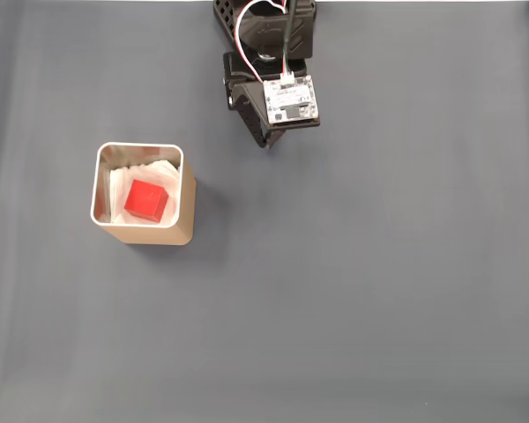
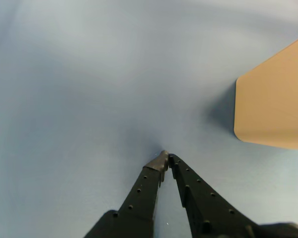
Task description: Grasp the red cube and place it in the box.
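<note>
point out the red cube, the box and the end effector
red cube (image 1: 145,199), fixed view, its top face
box (image 1: 185,189), fixed view, right side of its rim
end effector (image 2: 166,157), wrist view, where the closed fingertips meet

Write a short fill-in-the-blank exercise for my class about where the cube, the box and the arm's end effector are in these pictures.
1. The red cube lies ____ the box.
2. Under the cube, the padding is coloured ____.
3. In the wrist view, the end effector has its fingertips ____ and holds nothing.
4. In the fixed view, the box stands to the ____ of the arm.

Missing words: inside; white; together; left
</note>
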